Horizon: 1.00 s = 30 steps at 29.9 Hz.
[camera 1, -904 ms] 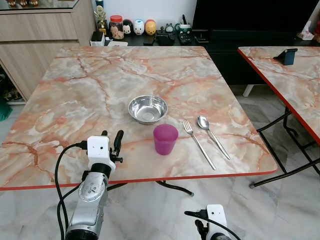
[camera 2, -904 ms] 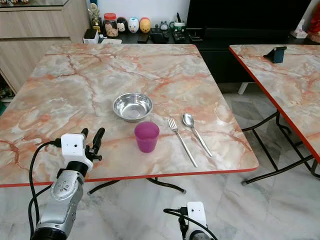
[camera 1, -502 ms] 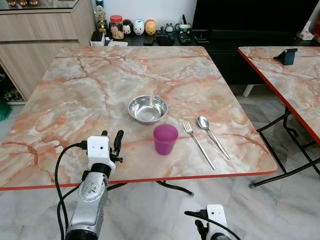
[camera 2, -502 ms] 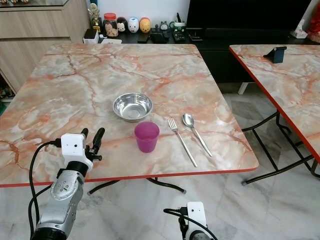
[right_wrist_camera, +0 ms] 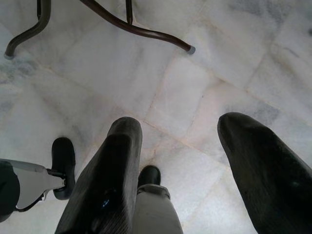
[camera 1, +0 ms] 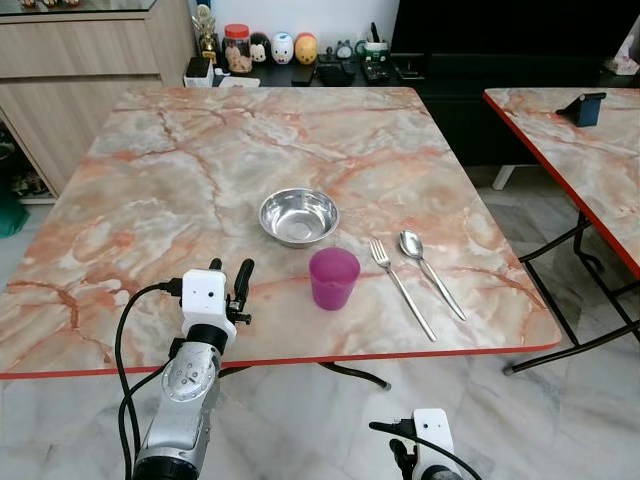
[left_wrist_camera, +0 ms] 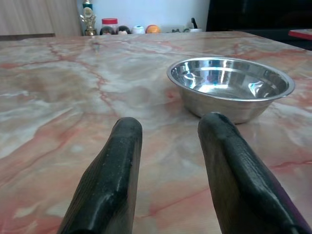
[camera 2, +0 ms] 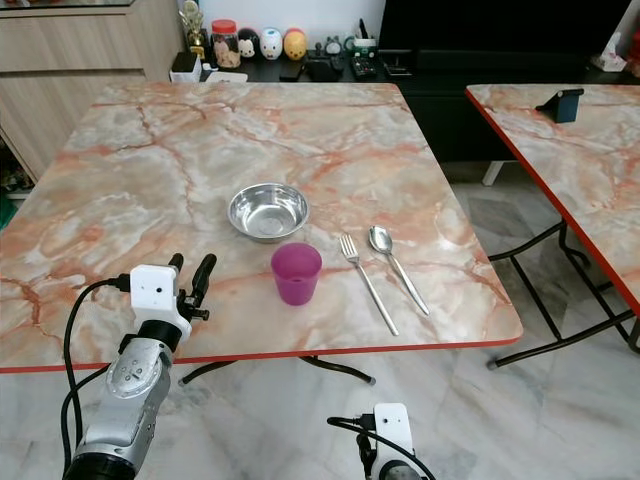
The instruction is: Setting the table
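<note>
A steel bowl sits near the middle of the marble table. In front of it stands a purple cup. To the cup's right lie a fork and a spoon, side by side. My left gripper hovers open over the table's front edge, left of the cup, with nothing between its fingers; in the left wrist view the bowl lies just ahead of the fingertips. My right gripper hangs open below the table, pointing at the floor.
A second marble table stands to the right across a gap of tiled floor. Jars, figurines and small items line a dark shelf behind the table. A wooden cabinet stands at the back left. Table legs cross the floor.
The whole picture has shifted slightly, so the camera moved. The bowl, cup, fork and spoon stay in place, and both grippers hold their poses.
</note>
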Motion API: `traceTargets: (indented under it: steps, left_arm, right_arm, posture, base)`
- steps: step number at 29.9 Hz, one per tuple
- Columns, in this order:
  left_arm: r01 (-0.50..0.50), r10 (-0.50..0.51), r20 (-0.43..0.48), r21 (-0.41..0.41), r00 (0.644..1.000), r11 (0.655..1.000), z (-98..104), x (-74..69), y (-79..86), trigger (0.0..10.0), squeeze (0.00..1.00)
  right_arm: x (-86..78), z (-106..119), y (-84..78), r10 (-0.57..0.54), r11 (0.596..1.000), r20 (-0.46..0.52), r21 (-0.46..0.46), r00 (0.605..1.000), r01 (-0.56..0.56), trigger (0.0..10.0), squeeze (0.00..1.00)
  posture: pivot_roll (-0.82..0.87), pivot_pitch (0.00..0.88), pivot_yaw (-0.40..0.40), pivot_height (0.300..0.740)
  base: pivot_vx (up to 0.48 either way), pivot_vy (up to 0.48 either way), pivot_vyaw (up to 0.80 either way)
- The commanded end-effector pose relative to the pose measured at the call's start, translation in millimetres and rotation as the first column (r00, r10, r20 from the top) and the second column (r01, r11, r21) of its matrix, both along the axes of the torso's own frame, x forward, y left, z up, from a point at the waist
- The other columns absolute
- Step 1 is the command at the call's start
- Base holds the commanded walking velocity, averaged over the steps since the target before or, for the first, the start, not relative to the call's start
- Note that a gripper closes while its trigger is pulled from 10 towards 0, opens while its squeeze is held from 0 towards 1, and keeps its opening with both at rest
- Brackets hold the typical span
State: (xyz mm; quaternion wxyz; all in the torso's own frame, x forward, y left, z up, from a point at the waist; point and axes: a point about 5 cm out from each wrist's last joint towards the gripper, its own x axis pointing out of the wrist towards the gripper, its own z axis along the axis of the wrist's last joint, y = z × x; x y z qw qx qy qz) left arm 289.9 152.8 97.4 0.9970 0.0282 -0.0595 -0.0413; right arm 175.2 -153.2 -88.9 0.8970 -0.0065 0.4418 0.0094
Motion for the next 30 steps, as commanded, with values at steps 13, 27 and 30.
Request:
traceTargets:
  steps: [13,27,30]
  left_arm:
    - [0.003,-0.003,0.003,-0.012,1.0,1.0,1.7,0.0,-0.3,10.0,0.0]
    - [0.011,-0.011,-0.006,-0.06,1.0,0.998,2.7,1.1,0.5,10.0,0.0]
    - [0.014,-0.014,0.0,-0.062,1.0,0.998,4.0,1.4,0.5,10.0,0.0]
  right_arm:
    - [1.8,1.1,-1.0,-0.01,1.0,0.013,0.002,1.0,0.01,10.0,0.0]
    - [1.5,0.9,-1.4,-0.011,1.0,0.009,-0.001,1.0,0.011,10.0,0.0]
    - [1.5,0.9,-1.5,-0.01,1.0,0.009,-0.002,1.0,0.01,10.0,0.0]
  posture:
    - [0.09,0.0,-0.081,0.74]
    - [0.1,0.0,-0.082,0.74]
    - [0.1,0.0,-0.082,0.74]
  base:
    - [0.0,0.0,0.0]
    - [0.0,0.0,0.0]
    - [0.12,0.0,0.0]
